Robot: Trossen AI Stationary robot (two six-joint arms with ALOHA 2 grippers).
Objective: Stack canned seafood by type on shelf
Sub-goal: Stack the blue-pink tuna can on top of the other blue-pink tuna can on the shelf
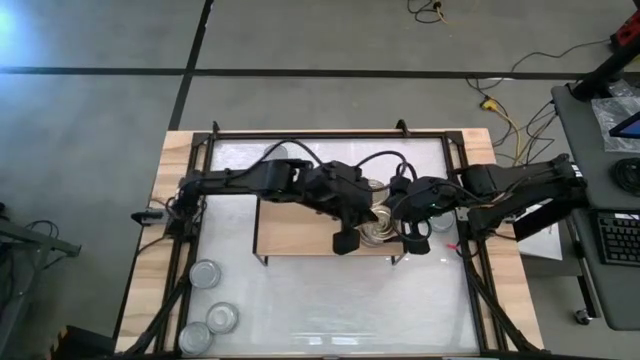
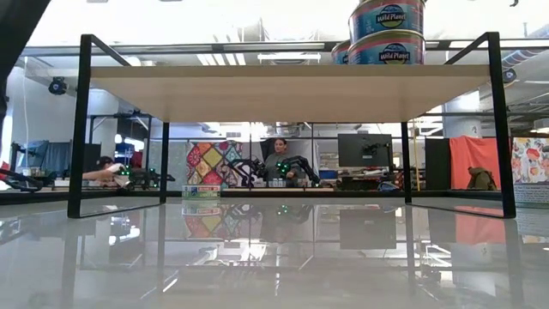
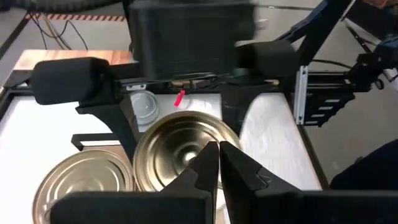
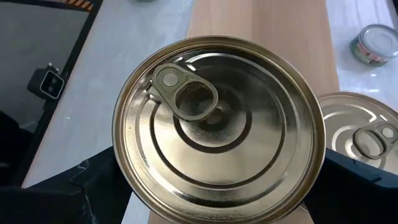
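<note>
Gold-topped can [image 4: 217, 121] upright, pull-tab up, clasped in right gripper [image 4: 211, 186] — over shelf [image 1: 300, 228]; left gripper [image 3: 217, 168] clenched empty. White tabletop [image 1: 330, 300] — workshop behind.

gold ribbed can top [image 4: 217, 124] | light-wood shelf [image 1: 300, 228] | blue-labelled cans [image 2: 386, 34]

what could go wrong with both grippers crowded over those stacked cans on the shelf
The right gripper straddles the gold-topped can atop a stack near the shelf edge; a skewed release could topple it. The shut left gripper hangs just over the same can, so the arms might collide. Several silver cans remain on the table.
</note>
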